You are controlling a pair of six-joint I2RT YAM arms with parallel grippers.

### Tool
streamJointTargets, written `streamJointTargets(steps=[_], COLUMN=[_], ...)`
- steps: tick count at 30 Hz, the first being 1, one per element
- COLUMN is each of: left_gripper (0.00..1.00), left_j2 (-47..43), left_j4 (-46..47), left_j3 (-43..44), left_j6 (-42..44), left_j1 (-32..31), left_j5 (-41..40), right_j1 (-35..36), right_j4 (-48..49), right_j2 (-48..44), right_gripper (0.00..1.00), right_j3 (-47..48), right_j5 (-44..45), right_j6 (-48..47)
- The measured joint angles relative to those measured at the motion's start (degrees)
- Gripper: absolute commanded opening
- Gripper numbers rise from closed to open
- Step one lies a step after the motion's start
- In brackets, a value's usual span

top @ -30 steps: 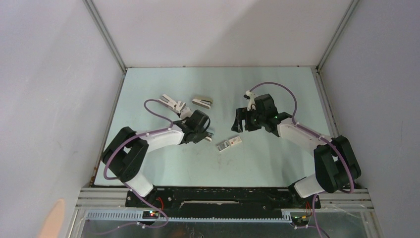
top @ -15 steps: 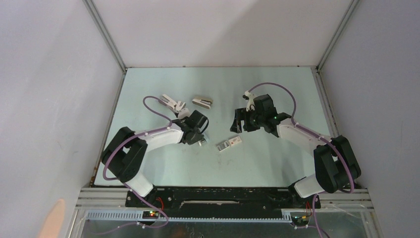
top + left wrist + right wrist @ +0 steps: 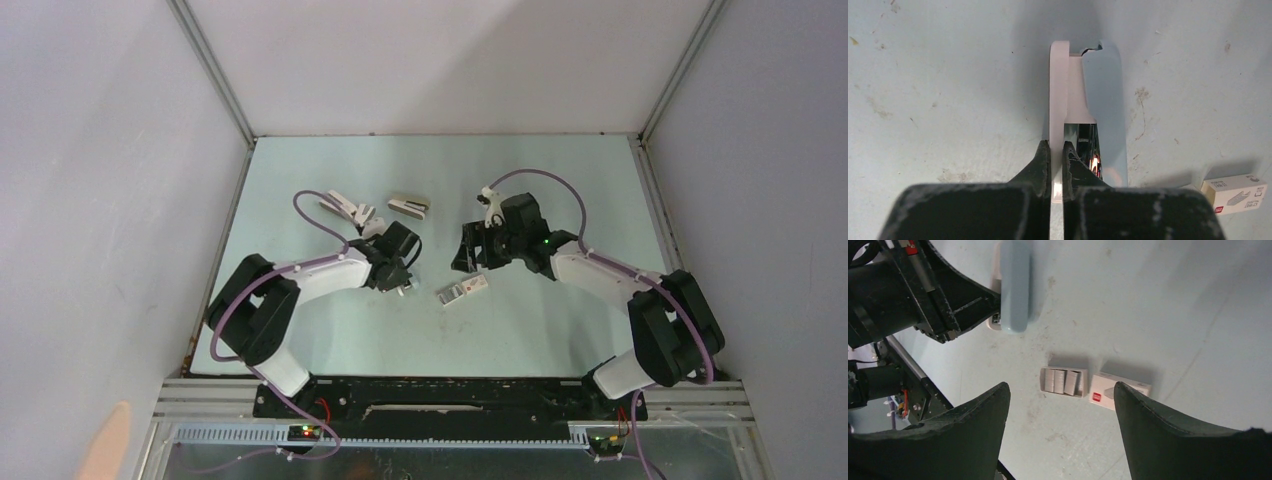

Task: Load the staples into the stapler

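The stapler (image 3: 1100, 95), slim and pale blue-white with silvery insides, lies on its side on the table. My left gripper (image 3: 1057, 150) is shut on its thin white plate; in the top view the gripper (image 3: 403, 284) is left of centre. The stapler also shows in the right wrist view (image 3: 1014, 285). The staples (image 3: 463, 290) lie right of it: a grey tray with staple strips (image 3: 1064, 381) slid out of its white sleeve (image 3: 1118, 390); the sleeve shows in the left wrist view (image 3: 1235, 192). My right gripper (image 3: 468, 250) is open and empty, above and just behind the box (image 3: 1062, 387).
Two stubby wedge-shaped staplers lie at the back left, a white one (image 3: 345, 208) and a beige one (image 3: 411, 205). The enclosure walls stand at the left, right and back of the pale green table (image 3: 540, 330).
My right gripper has moved left, closer to the staple box. My left gripper has shifted slightly left and turned, still holding the stapler.
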Motion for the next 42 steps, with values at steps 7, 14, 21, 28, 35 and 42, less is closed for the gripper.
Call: streamJointTargets(steps=[7, 14, 21, 28, 35, 42], left_gripper=[0.00, 0.00, 0.00, 0.00, 0.00, 0.00], left_j2=[-4.04, -11.89, -17.03, -18.01, -19.06, -19.12], left_j4=[3.19, 11.47, 21.40, 29.92, 36.39, 40.92], left_j3=[-4.39, -10.12, -15.47, -19.67, -23.47, -25.00], left_j6=[0.59, -0.81, -4.57, -9.31, -13.18, -15.61], left_j1=[0.04, 0.59, 1.31, 1.46, 1.68, 2.14], left_j5=[3.13, 8.92, 12.96, 16.24, 17.55, 18.91], right_j1=[2.34, 5.57, 10.21, 13.68, 15.41, 15.98], right_j4=[5.62, 16.28, 21.11, 22.67, 22.91, 23.23], right_j2=[2.19, 2.32, 2.32, 2.32, 2.32, 2.56], right_gripper=[0.79, 0.78, 0.72, 0.67, 0.54, 0.33], right_j3=[-0.61, -5.14, -5.42, -5.68, -5.88, -6.10], right_j5=[-3.23, -2.64, 2.01, 8.92, 13.22, 14.56], right_j6=[4.85, 13.07, 17.11, 18.82, 19.15, 19.19])
